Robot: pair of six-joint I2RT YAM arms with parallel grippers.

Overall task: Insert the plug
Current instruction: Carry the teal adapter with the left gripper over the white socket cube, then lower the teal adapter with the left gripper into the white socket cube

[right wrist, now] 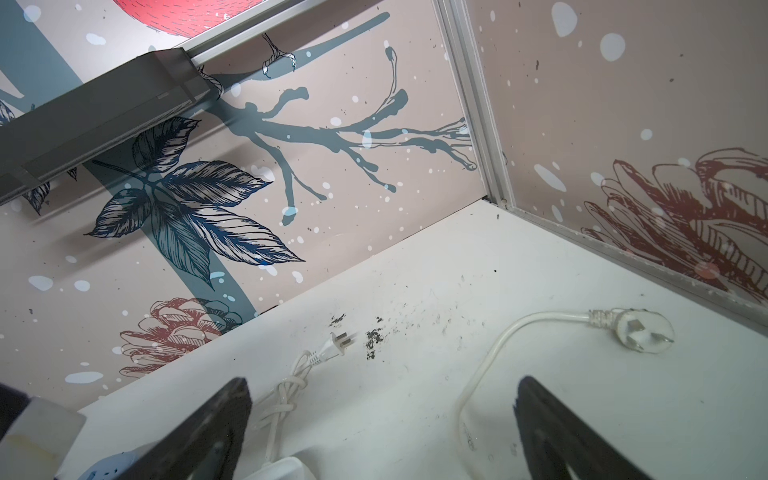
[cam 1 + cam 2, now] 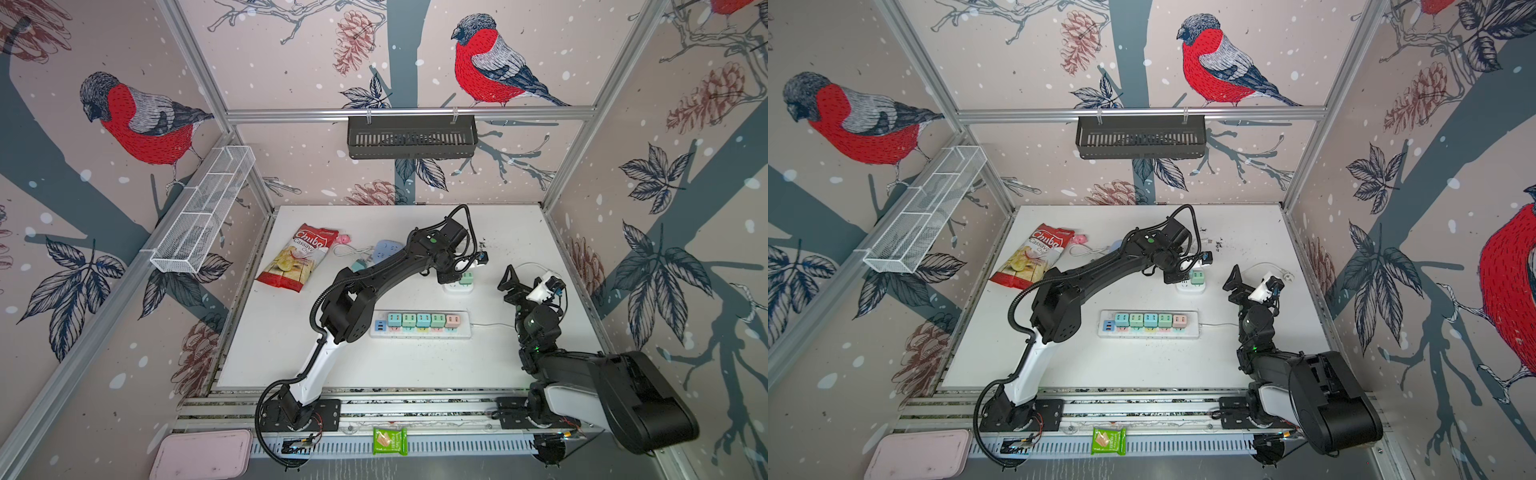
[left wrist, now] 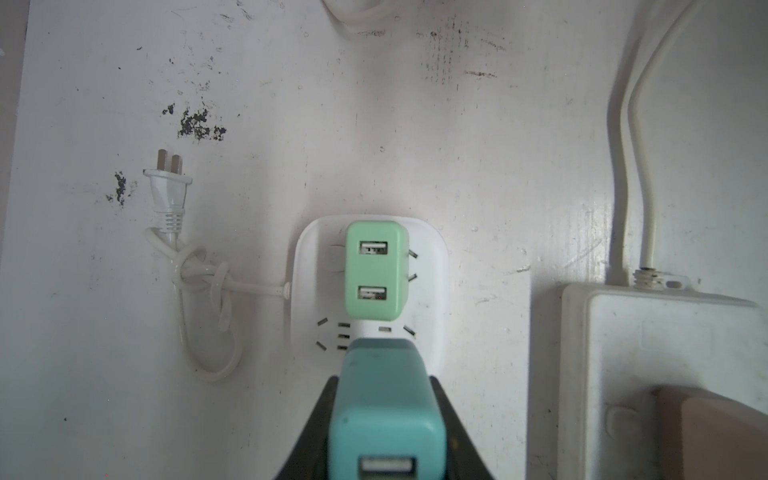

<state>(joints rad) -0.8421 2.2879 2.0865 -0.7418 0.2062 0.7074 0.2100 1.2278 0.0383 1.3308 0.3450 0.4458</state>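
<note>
My left gripper is shut on a teal plug, a small USB adapter block, with black fingers on both of its sides. The plug's far end hangs over the slotted face of a white square socket; its prongs are hidden. A green plug sits in that socket beside it. In both top views the left gripper reaches to the socket at mid table. My right gripper is open and empty, raised at the right.
A long white power strip with several coloured plugs lies in front of the socket. A chips bag and a blue socket lie at the back left. A knotted cord with a flat plug and a round plug lie on the table.
</note>
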